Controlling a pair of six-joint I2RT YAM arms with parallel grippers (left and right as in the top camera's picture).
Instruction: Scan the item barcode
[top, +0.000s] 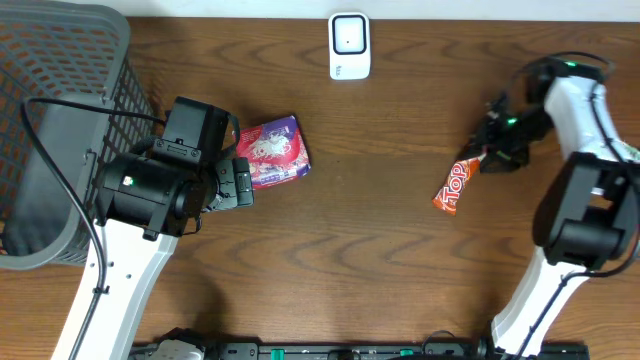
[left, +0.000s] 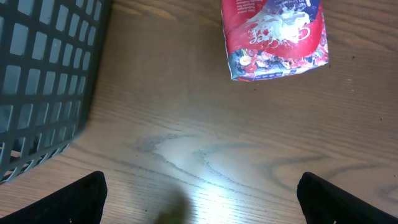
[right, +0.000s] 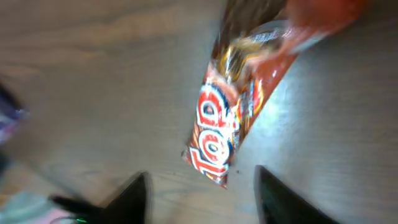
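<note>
Hovering right end effector (right: 208, 200) partly open, gripping nothing. Seeing orange bar (top: 455, 187) lying on worktop (top: 380, 250) just beside. Judging wrapper light, crinkly, slippery; advising pinching across middle. Holding left end effector (left: 202, 199) wide open, empty.

Only one word can be read here. The orange candy wrapper (top: 457, 186), at about 3 o'clock on the table (top: 400, 280), says "Top" in big white letters. The word runs along the wrapper, slanting up toward 1 o'clock. The right wrist view shows the same word, a bit blurry. The pink pouch (top: 273, 152), at about 9 o'clock, has a picture of a white milk splash. The white scanner (top: 349, 45), at 12 o'clock, has a tiny mark low down, too small to read.
</note>
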